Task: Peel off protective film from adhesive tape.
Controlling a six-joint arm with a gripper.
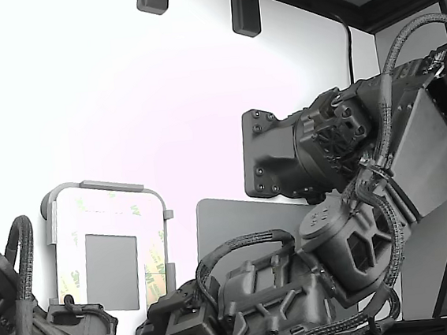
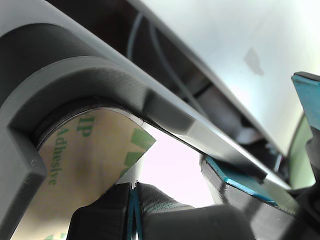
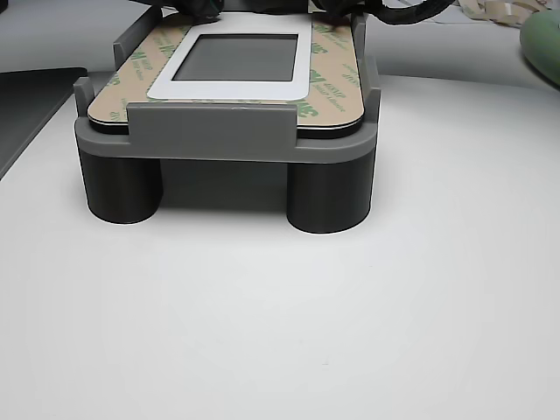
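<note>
The adhesive tape [image 3: 328,83] borders a white plate [image 3: 302,61] around a grey rectangle [image 3: 238,57], and tan protective film [image 2: 85,150] with green logo marks covers it. The plate lies in a grey fixture [image 3: 210,131]. In the wrist view my gripper [image 2: 134,190] is at a rounded corner of the plate. Its black fingers [image 2: 102,215] are pressed together with a thin teal line between them, and the film's corner edge runs down into them. In the exterior view the gripper [image 1: 171,309] sits at the plate's lower right corner. In the other view it [image 3: 203,9] shows at the far edge.
A second arm's black end [image 1: 72,321] sits at the plate's other near corner in the exterior view. The fixture stands on two dark cylinders [image 3: 328,197] on a white table [image 3: 280,332]. A dark-grey mat [image 1: 229,222] lies beside the fixture. Teal-faced black parts [image 2: 240,182] crowd the wrist view.
</note>
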